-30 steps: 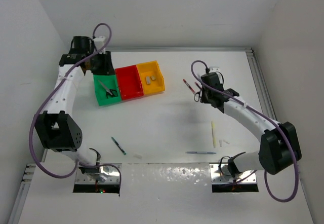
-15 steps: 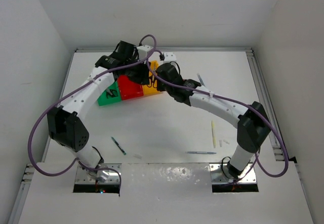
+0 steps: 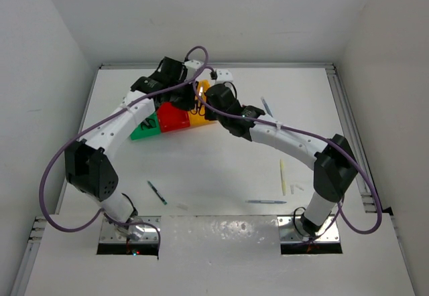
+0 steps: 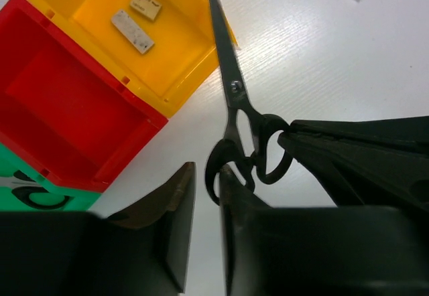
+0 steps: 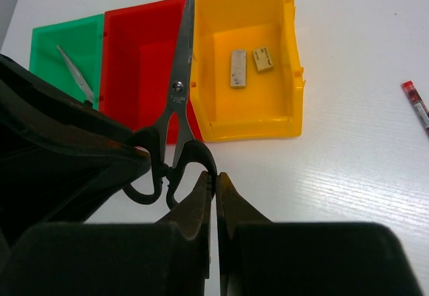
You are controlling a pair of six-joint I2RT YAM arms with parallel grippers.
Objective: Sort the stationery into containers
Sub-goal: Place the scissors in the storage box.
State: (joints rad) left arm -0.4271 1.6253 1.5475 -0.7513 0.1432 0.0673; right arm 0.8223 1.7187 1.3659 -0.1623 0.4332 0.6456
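Black-handled scissors (image 5: pixel 177 88) (image 4: pixel 234 88) hang in the air by the containers, blades pointing out over the red bin (image 5: pixel 134 61) and yellow bin (image 5: pixel 248 132). My right gripper (image 5: pixel 215 174) is shut on one handle loop. My left gripper (image 4: pixel 204 169) stands slightly open at the other loop, whose rim lies in its narrow gap beside one finger. The green bin (image 5: pixel 67 48) holds another pair of scissors (image 5: pixel 74 75). Two eraser blocks (image 5: pixel 238 68) lie in the yellow bin (image 4: pixel 174 48). Seen from above, both grippers meet over the bins (image 3: pixel 171 118).
A red-white pen (image 5: pixel 417 105) lies on the table right of the bins. Nearer the arm bases lie a dark teal pen (image 3: pixel 157 192), a blue pen (image 3: pixel 266 201), a pale stick (image 3: pixel 283 177) and small bits (image 3: pixel 182 206). Purple cables loop off both arms.
Both arms have swung in over the bins, the right from the table's right side, the left from behind the green bin. The left jaws have narrowed at the scissors' handle.
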